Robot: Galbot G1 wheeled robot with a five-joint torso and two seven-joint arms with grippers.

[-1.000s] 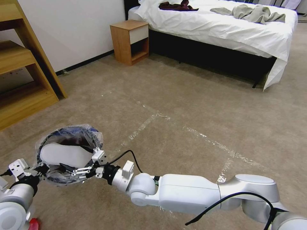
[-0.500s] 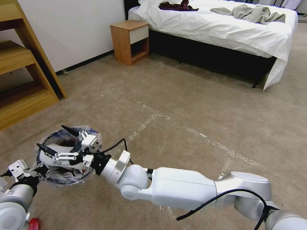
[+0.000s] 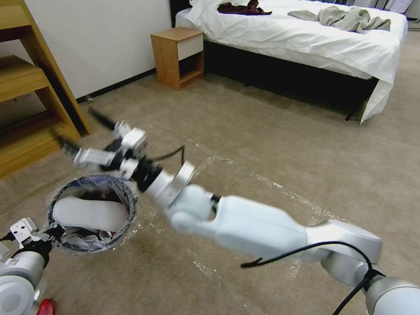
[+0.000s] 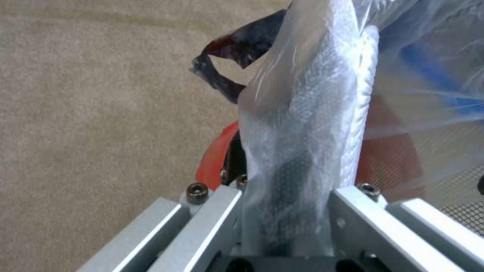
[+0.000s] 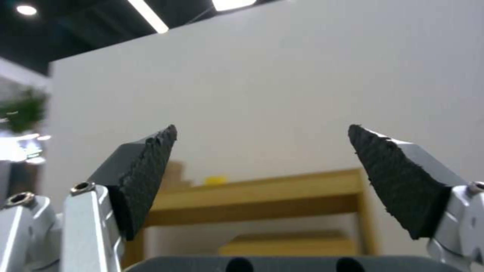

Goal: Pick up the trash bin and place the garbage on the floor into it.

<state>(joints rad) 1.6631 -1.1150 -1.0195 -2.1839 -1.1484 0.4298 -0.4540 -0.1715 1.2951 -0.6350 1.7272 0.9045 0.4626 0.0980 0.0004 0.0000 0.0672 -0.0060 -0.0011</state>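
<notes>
The trash bin (image 3: pixel 91 214), dark mesh with a clear liner, hangs off the carpeted floor (image 3: pixel 271 144) from the left claw (image 3: pixel 43 234), which is clamped on the bin's near rim; in the left wrist view the claw's (image 4: pixel 292 211) two metal fingers close on bunched liner and the rim (image 4: pixel 216 155) beneath it. A white slipper (image 3: pixel 89 213) lies across the bin's mouth, its long axis running roughly side to side, with crumpled wrappers (image 3: pixel 83 240) below it.

The right claw (image 3: pixel 85 135) is above the bin's far rim and beyond it, toward the wooden shelf unit (image 3: pixel 30 109), pointing away from the bin. Its black pads (image 5: pixel 143 177) stand wide apart with nothing between them. The bin thus lies below and behind this claw.

No loose garbage is visible on the carpet around the bin, save a red scrap (image 3: pixel 45 306) beside the left arm. That arm is the nearer one, though it is occupied with the bin.
</notes>
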